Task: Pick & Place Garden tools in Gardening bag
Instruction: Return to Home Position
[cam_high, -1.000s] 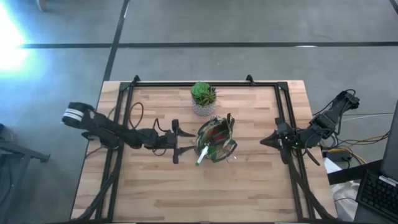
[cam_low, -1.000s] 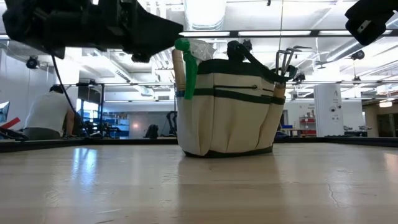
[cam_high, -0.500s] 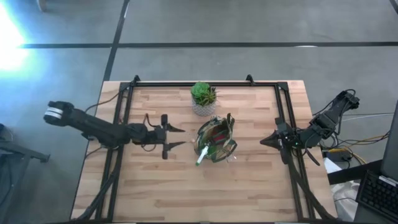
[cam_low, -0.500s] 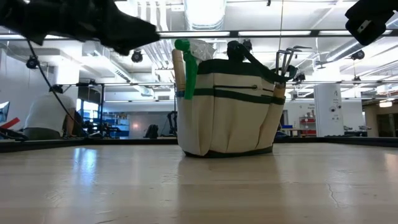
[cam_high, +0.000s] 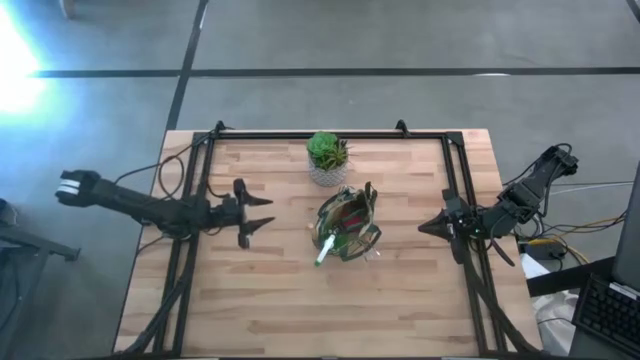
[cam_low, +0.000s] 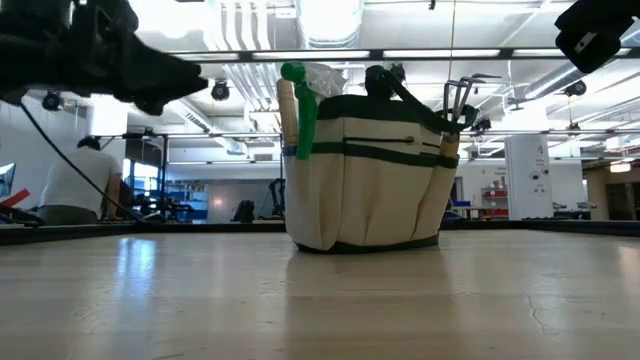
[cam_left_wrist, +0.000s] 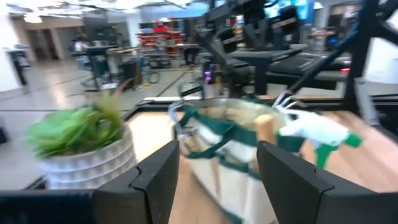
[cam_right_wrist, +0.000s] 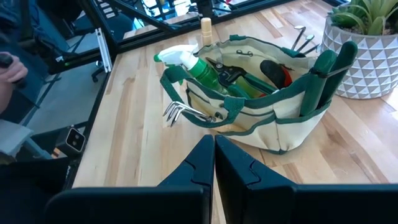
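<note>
The tan gardening bag with green trim stands upright on its base at the table's middle; it also shows in the low view. In it stand the green-and-white tool, the rake fork, black pruners, a red-and-black item and a wooden handle. My left gripper is open and empty, left of the bag and above the table; its fingers frame the bag in its wrist view. My right gripper is shut and empty near the table's right edge, pointing at the bag.
A green plant in a white pot stands just beyond the bag, toward the far edge. A black frame runs along the table's left, right and far sides. Bare wood lies in front of the bag. A person sits in the room behind.
My left gripper has drawn back from the bag toward the table's left edge, staying open and empty. The bag and its tools have not moved.
</note>
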